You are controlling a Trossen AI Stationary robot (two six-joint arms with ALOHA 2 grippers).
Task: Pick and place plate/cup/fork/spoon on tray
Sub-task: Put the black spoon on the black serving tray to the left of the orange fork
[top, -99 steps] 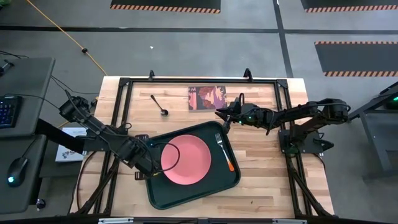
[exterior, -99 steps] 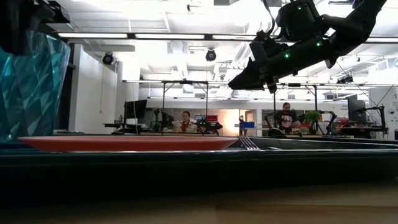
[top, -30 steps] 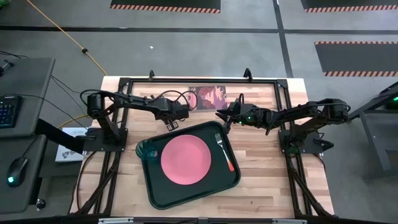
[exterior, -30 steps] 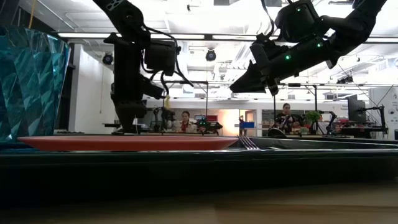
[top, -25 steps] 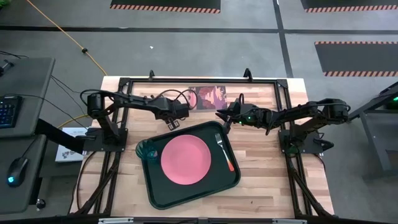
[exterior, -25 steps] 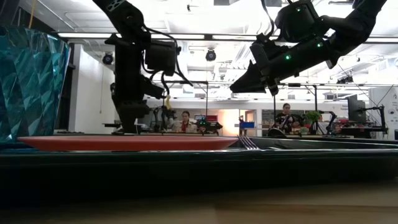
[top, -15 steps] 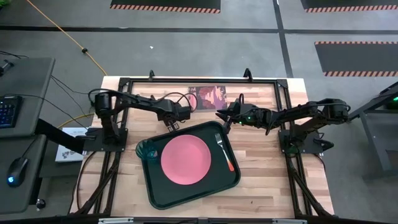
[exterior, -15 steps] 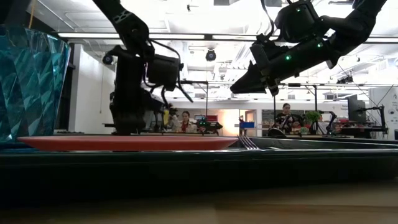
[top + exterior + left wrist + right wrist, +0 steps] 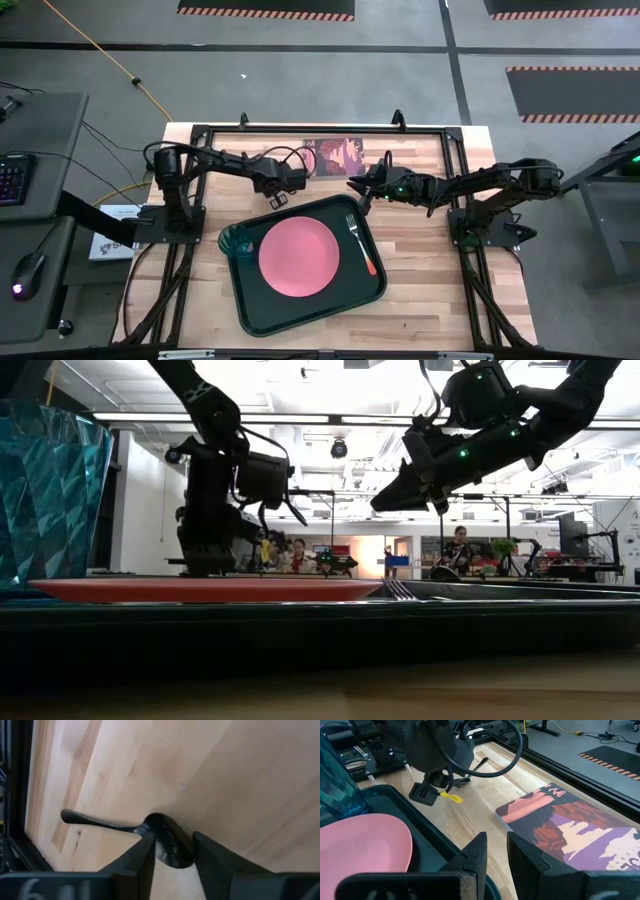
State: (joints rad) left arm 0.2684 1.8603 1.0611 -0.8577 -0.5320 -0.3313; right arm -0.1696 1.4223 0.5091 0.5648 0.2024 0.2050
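The dark spoon point(image 9: 167, 842) lies flat on the wooden table just beyond the tray's far left corner, its thin handle point(image 9: 95, 821) pointing away from the bowl. My left gripper point(image 9: 270, 186) points down over it, open, with one finger on each side of the spoon's bowl point(image 9: 172, 852); I cannot tell whether they touch it. The pink plate point(image 9: 298, 255), the teal cup point(image 9: 237, 241) and the orange-handled fork point(image 9: 360, 243) rest on the dark green tray point(image 9: 310, 310). My right gripper point(image 9: 355, 187) hovers empty above the tray's far edge, with a narrow gap between its fingers point(image 9: 496, 852).
A dark-red picture book point(image 9: 333, 157) lies flat at the table's far edge, between the two grippers. A black metal frame point(image 9: 200, 135) runs round the table top. Bare wood point(image 9: 420, 270) shows to the right of the tray.
My left gripper has gone down toward the spoon and a little toward the table's right edge, its fingers now low at the table. The right arm, the tray and the things on it have kept still.
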